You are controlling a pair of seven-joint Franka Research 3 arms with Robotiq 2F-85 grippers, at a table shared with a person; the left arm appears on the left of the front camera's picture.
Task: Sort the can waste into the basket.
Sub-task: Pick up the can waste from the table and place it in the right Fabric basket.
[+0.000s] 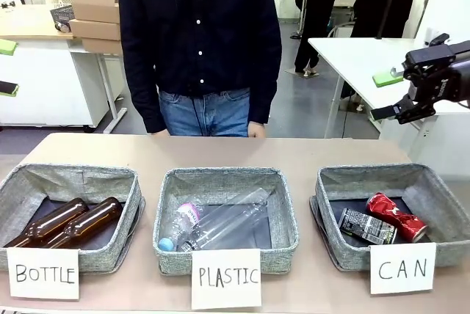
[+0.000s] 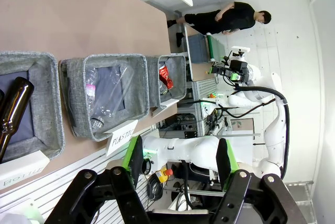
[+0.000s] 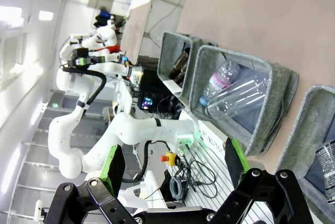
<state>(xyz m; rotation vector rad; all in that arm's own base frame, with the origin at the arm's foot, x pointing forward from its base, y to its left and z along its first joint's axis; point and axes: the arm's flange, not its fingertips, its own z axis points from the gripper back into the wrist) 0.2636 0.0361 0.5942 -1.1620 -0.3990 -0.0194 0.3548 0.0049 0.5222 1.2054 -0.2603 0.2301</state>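
Note:
Both pieces of can waste lie inside the grey CAN basket (image 1: 448, 204) at the table's right: a crushed red can (image 1: 396, 216) and, to its left and touching it, a dark can (image 1: 367, 226) with white print. In the left wrist view, that basket (image 2: 178, 69) shows far off with the red can (image 2: 166, 76) in it. My right gripper (image 1: 408, 79) hangs open and empty, high above the table behind the basket. Its green pads (image 3: 234, 156) stand wide apart around my right gripper (image 3: 174, 160). My left gripper (image 2: 179, 158) is open with nothing between its pads.
The middle PLASTIC basket (image 1: 169, 211) holds clear bottles (image 1: 220, 224), and the left BOTTLE basket (image 1: 15, 182) holds two brown bottles (image 1: 73, 220). White cards stand in front of each basket. A person (image 1: 198, 42) stands at the far edge. Bare tabletop lies behind the baskets.

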